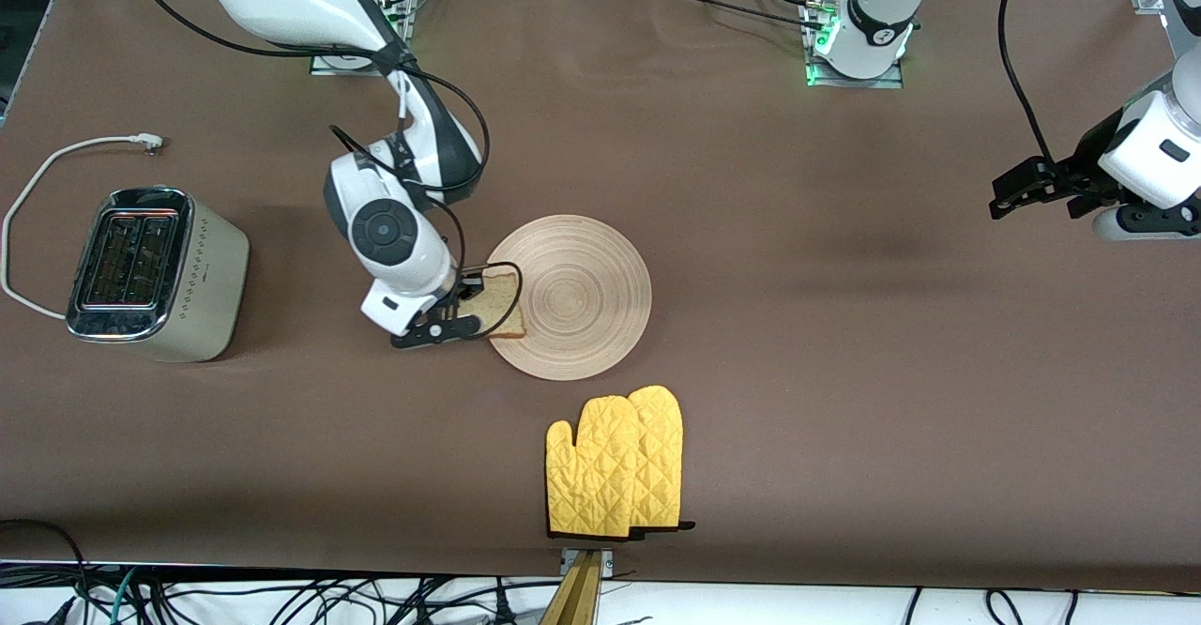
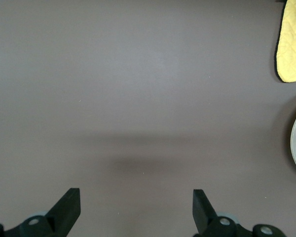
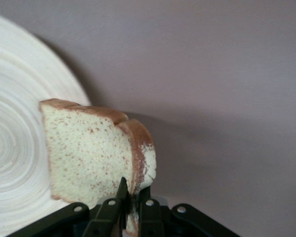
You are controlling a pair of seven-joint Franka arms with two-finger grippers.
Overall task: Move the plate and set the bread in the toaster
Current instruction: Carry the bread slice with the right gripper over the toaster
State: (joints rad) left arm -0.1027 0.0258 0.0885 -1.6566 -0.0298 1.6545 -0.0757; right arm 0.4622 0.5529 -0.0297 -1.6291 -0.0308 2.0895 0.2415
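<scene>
1. While the left arm waits at the right edge of the front view, its left gripper (image 1: 1002, 195) hangs over bare table (image 1: 844, 372) with its jaws spread wide and nothing between them.
2. At centre-left of the front view, the right gripper (image 1: 457, 311) has its jaws pressed together on one edge of the bread (image 1: 502, 303), pinching the slice.
3. In the right wrist view, the bread (image 3: 91, 155) is tilted with its broad face up, raised over the rim of the plate (image 3: 15, 163).
4. At the middle of the front view, the plate (image 1: 582, 297) lies flat on the table.
5. At the left of the front view, the toaster (image 1: 155, 273) stands with both slots empty, well apart from the plate.
6. Lower in the front view, below the plate, lies a pair of yellow oven mitts (image 1: 615, 465).
</scene>
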